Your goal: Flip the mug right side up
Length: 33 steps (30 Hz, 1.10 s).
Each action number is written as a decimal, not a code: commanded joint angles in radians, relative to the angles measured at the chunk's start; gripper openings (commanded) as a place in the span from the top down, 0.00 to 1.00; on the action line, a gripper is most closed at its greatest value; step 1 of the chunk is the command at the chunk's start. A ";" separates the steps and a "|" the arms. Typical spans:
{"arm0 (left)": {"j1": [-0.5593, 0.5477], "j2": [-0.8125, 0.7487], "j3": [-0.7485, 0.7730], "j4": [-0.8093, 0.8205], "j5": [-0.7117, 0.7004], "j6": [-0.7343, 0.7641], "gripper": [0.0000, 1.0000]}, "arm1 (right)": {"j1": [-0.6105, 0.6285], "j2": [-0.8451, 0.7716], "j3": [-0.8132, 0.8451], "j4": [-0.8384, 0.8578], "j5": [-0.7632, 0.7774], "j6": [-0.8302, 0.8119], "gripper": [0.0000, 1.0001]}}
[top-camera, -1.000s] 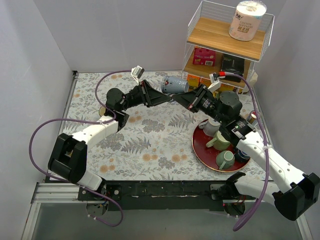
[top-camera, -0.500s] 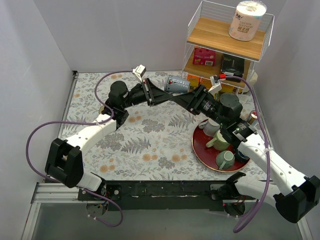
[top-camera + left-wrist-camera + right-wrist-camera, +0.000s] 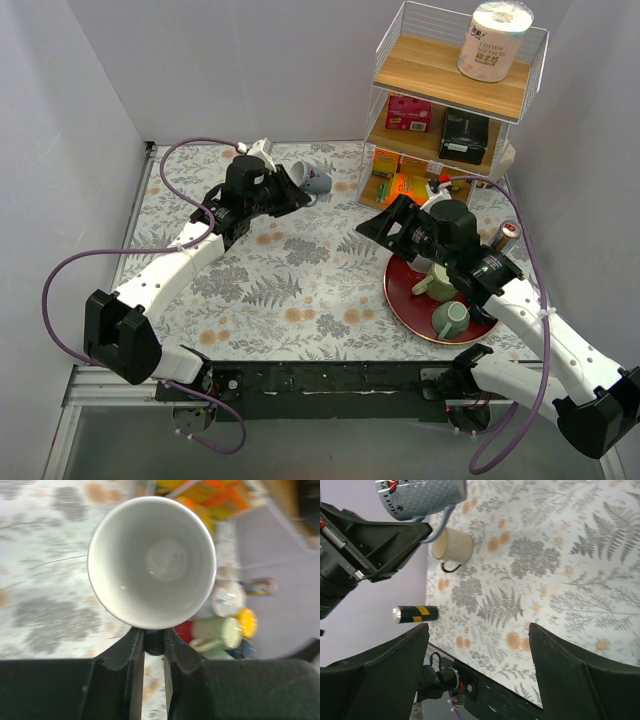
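- Mug (image 3: 312,180), blue-grey speckled outside, white inside: held off the table (image 3: 300,290) over its far part, near the back wall. It was tipped on its side, and its open mouth faced the left wrist camera (image 3: 152,562).
- Left gripper (image 3: 292,190): closed, with both fingers (image 3: 131,652) pinched on the mug's handle just under the rim. The right wrist view confirmed the hold, showing the handle running down into the black jaws below the mug body (image 3: 420,497).
- Right gripper (image 3: 372,225): spread wide and holding nothing. It stood over the floral cloth between the mug and the tray, well apart from the mug. Its fingers (image 3: 375,680) framed bare cloth.
- Tray (image 3: 390,300), dark red and round, on the right of the table: it carried several mugs, among them a green mug (image 3: 450,318).
- Cream mug (image 3: 452,545): stood upright on the cloth, to the left of the held mug.
- Black cylinder (image 3: 415,614) with a yellow label: stood upright near the cream mug.
- Wire shelf (image 3: 440,75), at the rear right corner: a toilet roll (image 3: 495,40) stood on its top board.
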 commanded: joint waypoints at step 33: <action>0.036 0.224 -0.255 0.054 -0.795 0.398 1.00 | -0.007 0.033 0.049 -0.377 0.149 -0.057 0.13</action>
